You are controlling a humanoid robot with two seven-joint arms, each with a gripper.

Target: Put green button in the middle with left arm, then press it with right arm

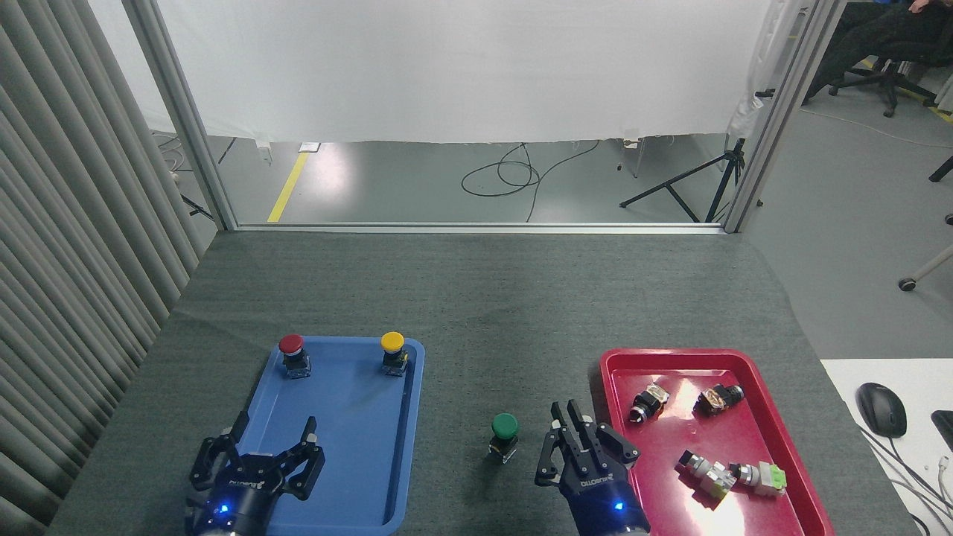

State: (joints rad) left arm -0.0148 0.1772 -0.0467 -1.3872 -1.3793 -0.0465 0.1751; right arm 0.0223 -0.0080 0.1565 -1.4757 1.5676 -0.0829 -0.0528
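Note:
The green button [505, 435] stands upright on the bare dark grey mat in the middle [506, 350], between the two trays, with nothing touching it. My left gripper [274, 434] hangs open over the near left part of the blue tray [342, 439], well to the left of the button. My right gripper [566, 410] is just right of the button, its fingers drawn together with nothing between them, at the red tray's left rim.
A red-capped button [292, 354] and a yellow-capped button [392, 352] stand at the blue tray's far end. The red tray [759, 357] holds several small switch parts. A computer mouse [881, 409] lies on a white surface at the right.

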